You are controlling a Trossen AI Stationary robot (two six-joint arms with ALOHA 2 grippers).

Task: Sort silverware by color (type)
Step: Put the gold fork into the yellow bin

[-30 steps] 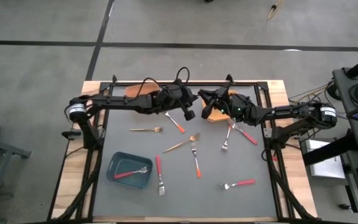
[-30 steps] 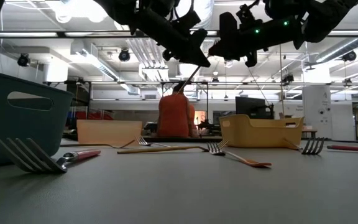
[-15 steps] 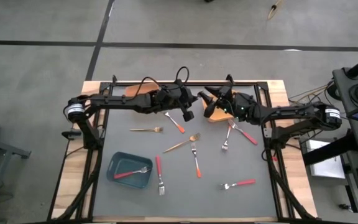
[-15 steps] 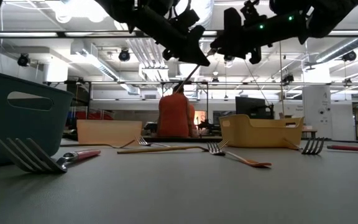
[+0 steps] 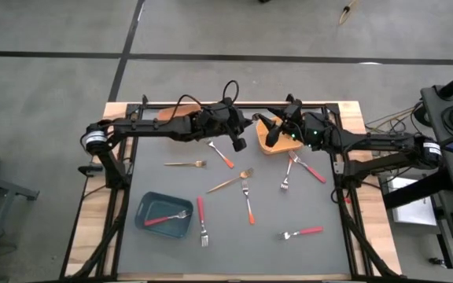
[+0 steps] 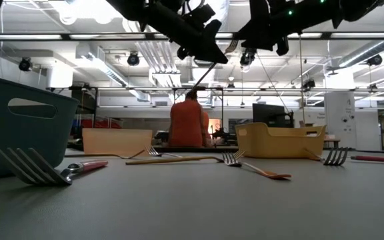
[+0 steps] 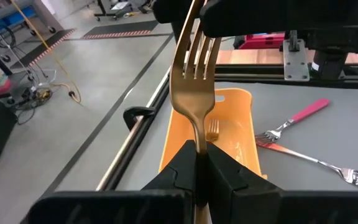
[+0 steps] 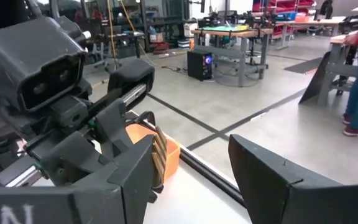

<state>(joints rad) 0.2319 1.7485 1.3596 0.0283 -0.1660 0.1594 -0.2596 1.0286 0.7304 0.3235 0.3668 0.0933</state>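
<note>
Left wrist view shows my left gripper point(image 7: 199, 163) clamped on a gold fork point(image 7: 194, 93), tines up. My right gripper point(image 8: 191, 171) is part open, holding nothing.

The high view looks straight down on the whole table point(image 5: 234, 220) from well above, taking in floor on every side. The low view sits at tabletop height near the front edge, facing level across the table to its rear edge and the room beyond. Each wrist view looks close past its own fingers toward the rear edge. High, low and left wrist views share the yellow-orange bin point(image 5: 278, 141).
</note>
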